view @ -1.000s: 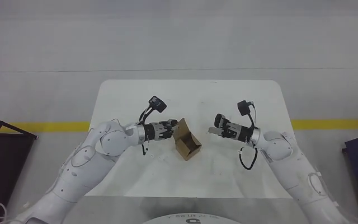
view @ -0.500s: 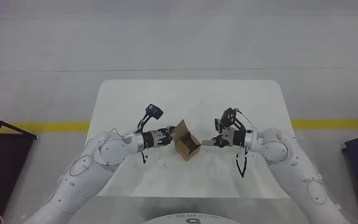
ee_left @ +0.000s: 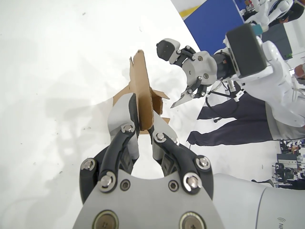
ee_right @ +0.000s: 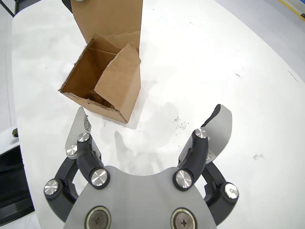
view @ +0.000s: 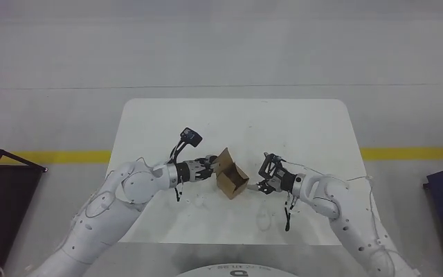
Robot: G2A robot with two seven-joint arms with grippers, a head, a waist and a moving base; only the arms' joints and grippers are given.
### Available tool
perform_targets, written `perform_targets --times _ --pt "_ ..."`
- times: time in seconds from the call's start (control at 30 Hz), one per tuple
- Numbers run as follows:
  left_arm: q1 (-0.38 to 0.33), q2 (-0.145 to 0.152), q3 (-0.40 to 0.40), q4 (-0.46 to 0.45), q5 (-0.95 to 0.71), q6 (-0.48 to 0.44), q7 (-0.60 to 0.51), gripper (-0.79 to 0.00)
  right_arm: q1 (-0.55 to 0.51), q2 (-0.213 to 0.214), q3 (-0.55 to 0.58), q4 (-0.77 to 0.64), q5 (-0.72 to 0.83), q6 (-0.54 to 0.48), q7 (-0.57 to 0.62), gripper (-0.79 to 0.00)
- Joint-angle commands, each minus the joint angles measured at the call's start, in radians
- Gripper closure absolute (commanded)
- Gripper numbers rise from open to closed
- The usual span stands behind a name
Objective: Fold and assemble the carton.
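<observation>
My left gripper (ee_left: 144,113) pinched the raised flap (ee_right: 109,8) of the small brown corrugated cardboard carton (ee_right: 112,79), which sat mid white table (view: 297,131). My right gripper (ee_right: 151,110) hung spread wide just beside it. The board looked light, frayed and easily creased, so I judged the flap edges the best hold.

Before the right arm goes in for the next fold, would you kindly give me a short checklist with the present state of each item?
1. Hold: left gripper shut on the carton by its tall flap: ok.
2. The right gripper is open and holds nothing: ok.
3. Right gripper apart from the carton's near edge: ok, with a small gap.
4. Carton's open mouth turned toward the right gripper: ok.
5. The side flap folded fully in: not ok, it only leans inward.
6. Carton's far end closed: cannot tell.
</observation>
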Motion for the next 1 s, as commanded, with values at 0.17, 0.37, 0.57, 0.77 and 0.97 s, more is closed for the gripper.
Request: perform_targets --times 0.17,0.37,0.57,0.77,0.97 --pt "0.000 0.000 0.000 0.000 0.000 0.000 0.000 0.000 0.008 -0.006 -0.037 0.006 -0.072 0.031 -0.017 -0.785" --pt "0.000 0.000 0.000 0.000 0.000 0.000 0.000 0.000 0.087 -0.032 -0.140 0.092 -0.177 0.107 -0.073 -0.785" --pt "0.000 0.000 0.000 0.000 0.000 0.000 0.000 0.000 0.173 -0.061 -0.207 0.140 -0.203 0.184 -0.103 -0.785" --pt "0.000 0.000 0.000 0.000 0.000 0.000 0.000 0.000 0.248 -0.084 -0.242 0.171 -0.198 0.223 -0.087 -0.785" --pt "0.000 0.000 0.000 0.000 0.000 0.000 0.000 0.000 0.311 -0.100 -0.256 0.200 -0.196 0.237 -0.069 -0.785"
